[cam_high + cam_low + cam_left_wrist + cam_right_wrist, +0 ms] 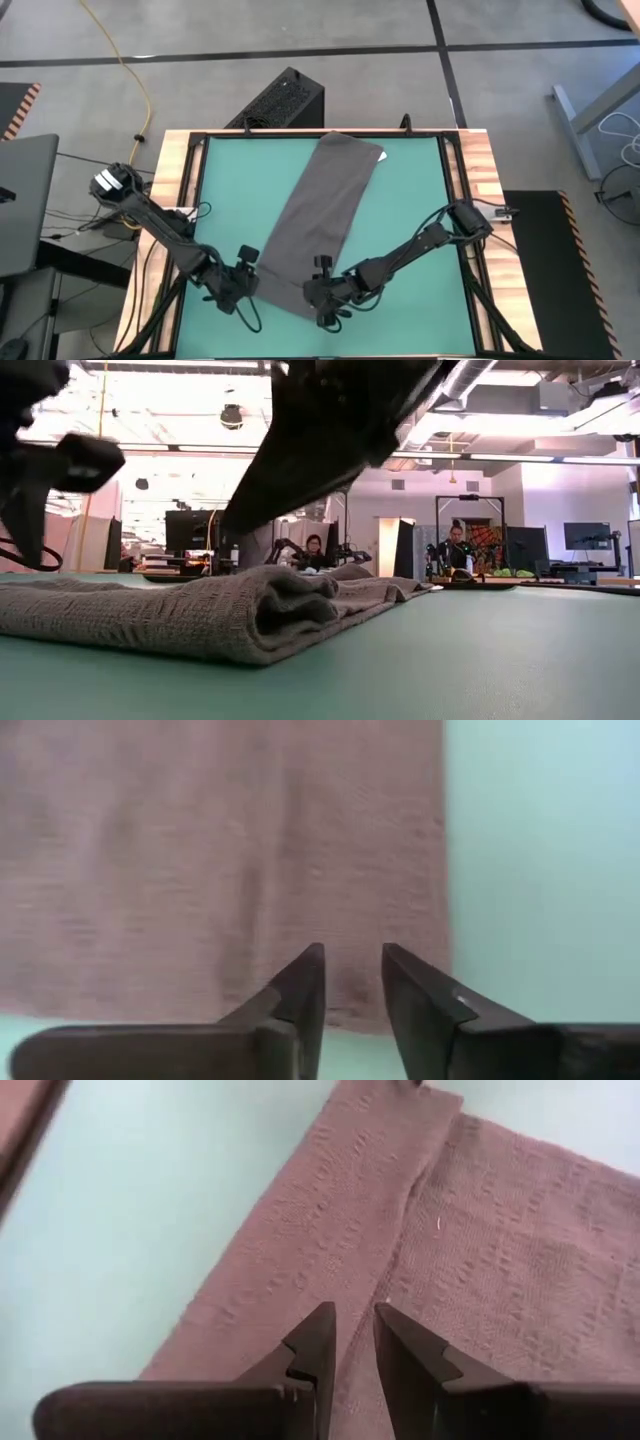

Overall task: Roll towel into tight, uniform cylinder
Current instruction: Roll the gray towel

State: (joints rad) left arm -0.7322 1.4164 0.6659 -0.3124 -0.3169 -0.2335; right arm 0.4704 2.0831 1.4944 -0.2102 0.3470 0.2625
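Hovering at the towel's (320,225) near end (one fold started), left pincer (243,270) and right pincer (322,290) both narrow, empty; uneven grabs could skew the roll

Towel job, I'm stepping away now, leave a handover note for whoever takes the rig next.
Left pincer: low at the towel's near left edge, fingers slightly apart, nothing held.
Right pincer: over the near right corner, fingers slightly apart above the cloth, nothing held.
Towel: lies diagonally on the green mat, far end flat, near end folded over into a first loose turn.
Done: first turn started.
Left: roll it tight and even along its whole length.
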